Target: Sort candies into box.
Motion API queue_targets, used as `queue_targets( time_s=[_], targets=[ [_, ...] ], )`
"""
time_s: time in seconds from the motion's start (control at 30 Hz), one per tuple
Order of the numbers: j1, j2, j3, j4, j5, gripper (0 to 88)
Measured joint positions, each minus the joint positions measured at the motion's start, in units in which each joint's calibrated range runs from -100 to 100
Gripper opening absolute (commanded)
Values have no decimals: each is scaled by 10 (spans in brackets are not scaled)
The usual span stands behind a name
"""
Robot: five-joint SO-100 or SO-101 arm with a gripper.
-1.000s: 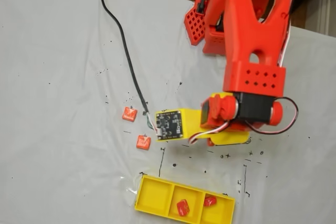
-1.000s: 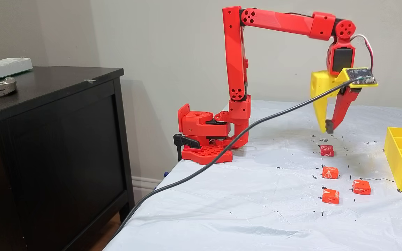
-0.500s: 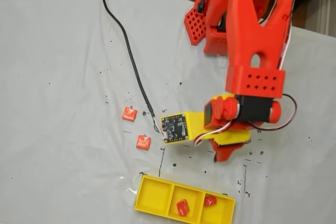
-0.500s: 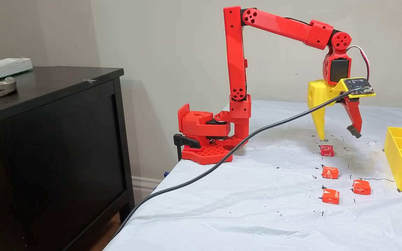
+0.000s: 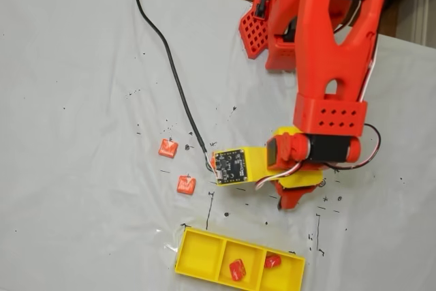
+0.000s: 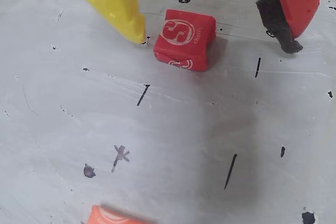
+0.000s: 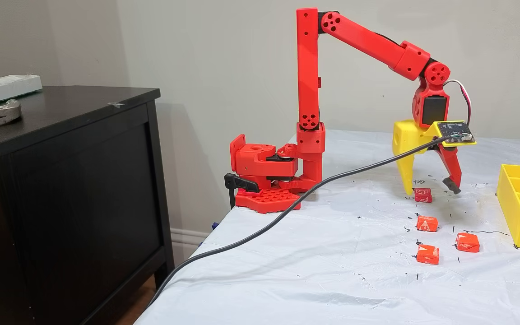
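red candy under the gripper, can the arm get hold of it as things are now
Probably yes: the gripper is open and straddles the red candy, yellow finger beside it, nothing between them.

We see bare white cloth [image 6: 173, 140] all round the small red wrapped candy [image 6: 184, 39], with open room on its right up to the padded red finger [image 6: 286, 19]. The yellow plastic finger [image 6: 113, 3] stands just beside its left edge, a second orange candy [image 6: 113, 216] well below.
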Motion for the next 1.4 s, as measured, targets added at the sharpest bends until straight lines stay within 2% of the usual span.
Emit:
queue_targets(
  time_s=[0.37, 0.4, 0.43, 0.47, 0.6, 0.8, 1.1, 1.4],
  targets=[
    [-15, 31, 0, -17, -14, 292],
    [-16, 34, 0, -20, -14, 262],
    [-16, 37, 0, -22, -16, 95],
    [-16, 40, -1, -24, -17, 53],
    [-16, 43, -1, -33, -20, 8],
    [-16, 36, 18, -66, -20, 2],
    [-2, -25, 20, -34, -17, 1],
    [63, -108, -37, -18, 5, 1]
  ],
)
